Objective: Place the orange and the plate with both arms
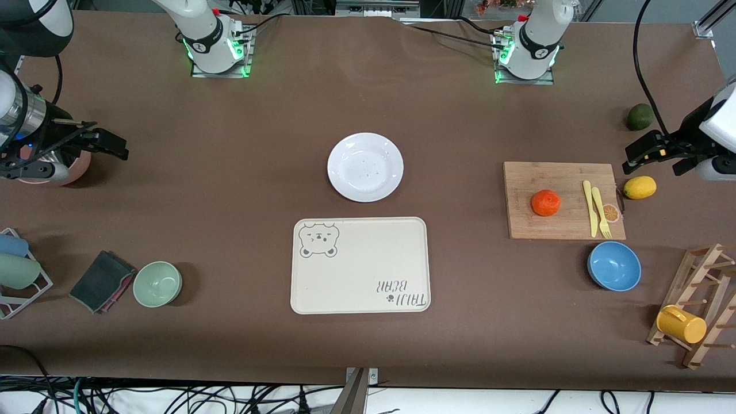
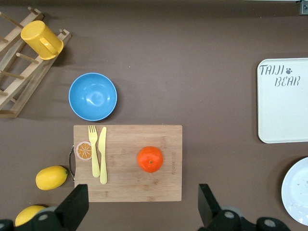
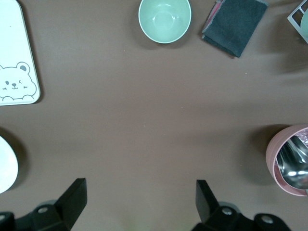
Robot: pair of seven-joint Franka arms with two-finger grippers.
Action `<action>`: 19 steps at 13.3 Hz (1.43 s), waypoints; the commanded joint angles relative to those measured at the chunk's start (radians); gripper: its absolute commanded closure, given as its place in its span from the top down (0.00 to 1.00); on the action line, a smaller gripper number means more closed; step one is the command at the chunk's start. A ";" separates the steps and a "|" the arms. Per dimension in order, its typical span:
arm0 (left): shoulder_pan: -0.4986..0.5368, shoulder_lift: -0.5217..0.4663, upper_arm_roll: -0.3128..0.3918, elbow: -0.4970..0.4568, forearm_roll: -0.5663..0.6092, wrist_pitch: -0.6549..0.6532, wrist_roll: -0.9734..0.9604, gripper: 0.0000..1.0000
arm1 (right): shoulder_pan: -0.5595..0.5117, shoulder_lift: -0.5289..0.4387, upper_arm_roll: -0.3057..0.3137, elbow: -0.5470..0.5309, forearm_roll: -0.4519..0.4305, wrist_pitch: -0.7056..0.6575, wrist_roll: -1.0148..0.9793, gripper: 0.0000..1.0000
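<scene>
The orange (image 1: 545, 202) lies on a wooden cutting board (image 1: 563, 227) toward the left arm's end of the table. It also shows in the left wrist view (image 2: 150, 159). The white plate (image 1: 365, 167) sits mid-table, just farther from the front camera than the cream bear tray (image 1: 360, 265). The plate's edge shows in the left wrist view (image 2: 296, 192) and the right wrist view (image 3: 6, 166). My left gripper (image 1: 635, 156) (image 2: 143, 204) is open and empty, in the air beside the board. My right gripper (image 1: 115, 146) (image 3: 139, 199) is open and empty over bare table at the right arm's end.
A yellow fork and knife (image 1: 595, 207) lie on the board. Near it are a lemon (image 1: 639, 187), a dark green fruit (image 1: 639, 117), a blue bowl (image 1: 614, 265) and a rack with a yellow mug (image 1: 681, 324). At the right arm's end are a green bowl (image 1: 157, 283), a cloth (image 1: 100, 280) and a pink bowl (image 3: 291, 159).
</scene>
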 commanded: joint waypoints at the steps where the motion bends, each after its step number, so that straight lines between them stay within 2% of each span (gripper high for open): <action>1: -0.002 0.006 -0.001 0.023 0.024 -0.018 0.013 1.00 | -0.002 -0.014 0.001 -0.011 0.014 -0.005 0.004 1.00; 19: 0.000 0.033 -0.001 0.020 0.028 -0.018 0.016 1.00 | -0.002 -0.014 0.001 -0.011 0.014 -0.005 0.004 1.00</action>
